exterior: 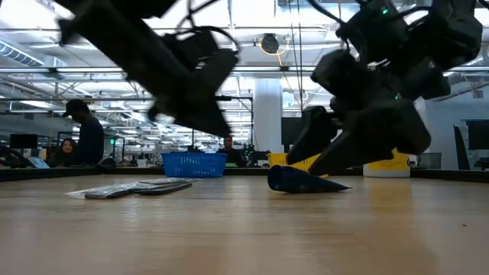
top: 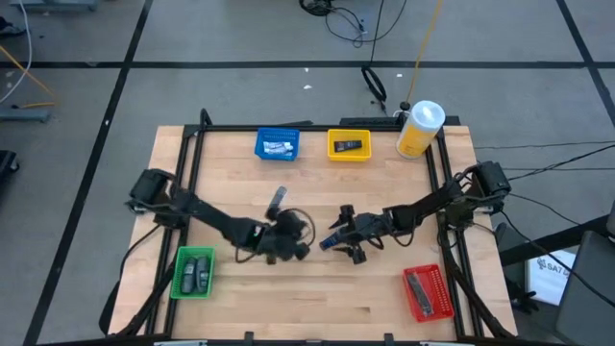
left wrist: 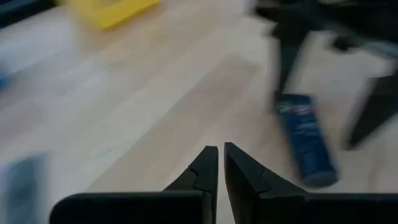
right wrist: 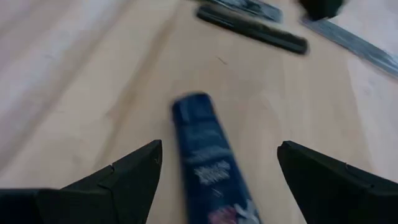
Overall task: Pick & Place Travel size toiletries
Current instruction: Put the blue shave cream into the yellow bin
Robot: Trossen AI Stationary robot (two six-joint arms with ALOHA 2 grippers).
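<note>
From my right wrist camera I see the right gripper (right wrist: 217, 180) with its two dark fingers (right wrist: 118, 180) spread wide, nothing pinched between them. A dark blue tube (right wrist: 208, 162) lies flat on the wooden bench (right wrist: 81, 81), in the gap between the fingers but touching neither. Farther off on the bench lie a slim black tube (right wrist: 252, 28) and a flat silvery sachet (right wrist: 354, 43), side by side.

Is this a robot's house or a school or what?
Probably a big robotics lab or workshop. There's a wooden table fitted with robot arms, cables across the floor, and beyond it a bright open hall where people work at screens.
</note>
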